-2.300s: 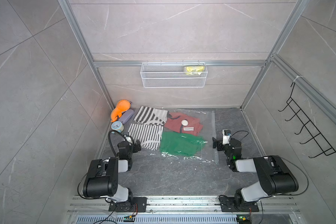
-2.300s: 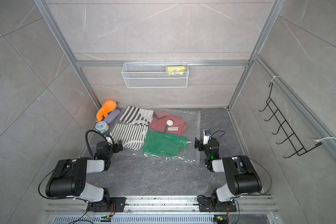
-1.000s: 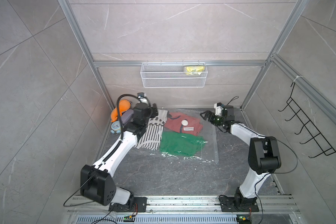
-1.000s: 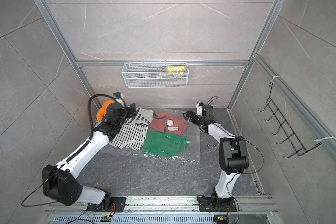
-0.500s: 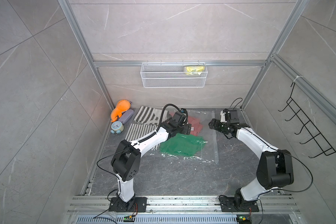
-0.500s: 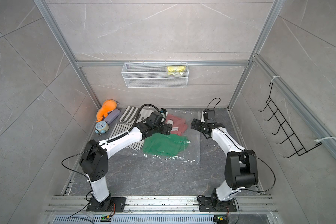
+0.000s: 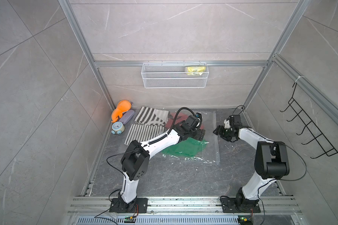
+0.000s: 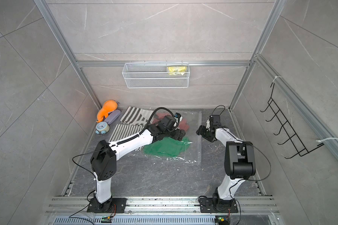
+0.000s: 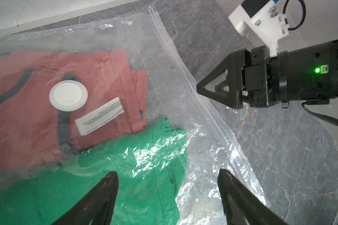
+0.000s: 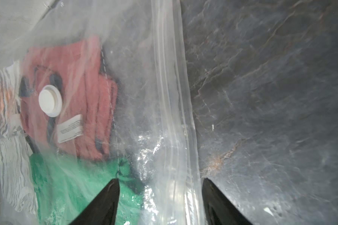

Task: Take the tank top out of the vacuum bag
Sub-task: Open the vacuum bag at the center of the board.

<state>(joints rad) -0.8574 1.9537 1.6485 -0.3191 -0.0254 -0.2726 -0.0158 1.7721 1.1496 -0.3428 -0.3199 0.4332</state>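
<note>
- The vacuum bag (image 7: 211, 148) (image 8: 191, 151) (image 9: 174, 81) (image 10: 141, 97) lay flat on the table (image 7: 183, 179), in the middle of its far half.
- Its zip-seal strip (image 7: 216, 140) (image 9: 175, 52) (image 10: 170, 97) ran along the bag's side nearest the table's right edge.
- A round white valve (image 9: 68, 95) (image 10: 50, 100) sat on the plastic over a red garment (image 9: 105, 78) (image 10: 82, 87) with dark trim, next to a small white printed label (image 9: 100, 116).
- A green garment (image 7: 183, 150) (image 8: 164, 149) (image 9: 57, 185) (image 10: 66, 185) lay inside the bag, on the near side of the red one.
- The left end effector (image 7: 200, 134) (image 8: 179, 134) (image 9: 168, 172) was released, its fingers spread wide over the green garment's edge and gripping nothing.
- The right end effector (image 7: 216, 131) (image 8: 199, 130) (image 9: 201, 88) (image 10: 160, 180) was also released, its fingers apart on either side of the zip-seal strip without pinching it.
- Striped cloth (image 7: 144, 133) lay beside the red and green garments, toward the table's left edge; whether the plastic covered it could not be told in the top views.
- In the far left corner sat an orange plush toy (image 7: 121, 110), a purple pouch (image 7: 128, 118) and a small alarm clock (image 7: 117, 127).
- A white wire basket (image 7: 174, 81) hung on the back wall, holding a yellow packet (image 7: 195, 70).
- A black hook rack (image 7: 310, 134) hung on the right wall.
</note>
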